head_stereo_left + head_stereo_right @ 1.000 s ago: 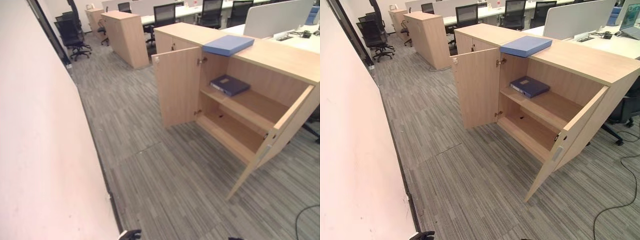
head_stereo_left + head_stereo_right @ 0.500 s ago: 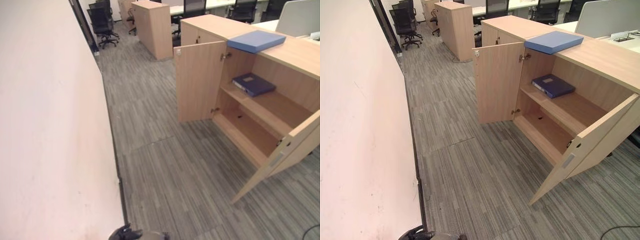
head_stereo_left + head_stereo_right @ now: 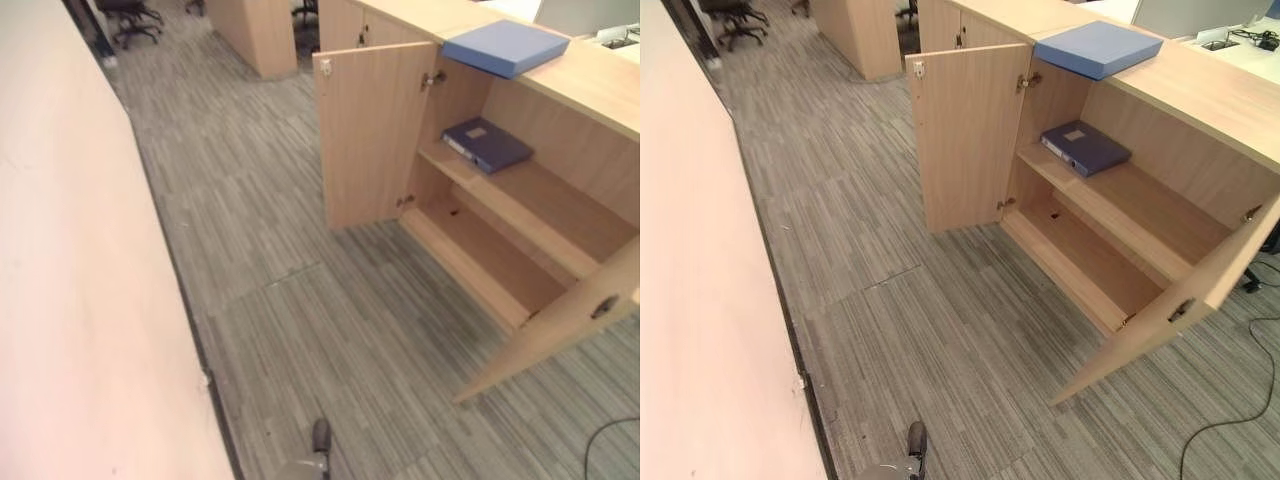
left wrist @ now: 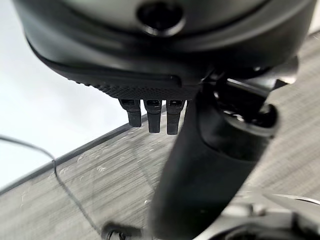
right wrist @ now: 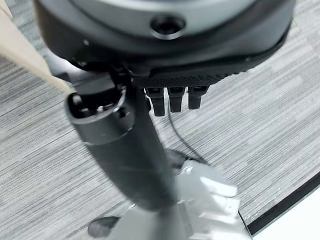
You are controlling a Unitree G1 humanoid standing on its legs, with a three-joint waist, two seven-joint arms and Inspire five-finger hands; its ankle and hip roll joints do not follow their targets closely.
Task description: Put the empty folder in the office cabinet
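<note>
Two folders show at the upper right of the head views: a light blue folder [image 3: 505,46] lying on the cabinet top [image 3: 590,90], and a dark folder [image 3: 1086,147] on the upper shelf [image 3: 1140,205] inside the open cabinet [image 3: 372,140]. The bottom shelf [image 3: 1080,265] is bare. The approach seems barely begun; next comes closing in and reaching for the light blue folder. Left robot hand [image 4: 152,116] and right robot hand [image 5: 172,102] hang with fingers straight, holding nothing.

Dark hand [image 4: 150,60] casing, textured palm edge, round screw hole.

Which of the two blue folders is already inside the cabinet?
The dark blue folder, lying flat on the upper shelf of the open cabinet. The lighter blue folder lies on the cabinet's top instead.
</note>
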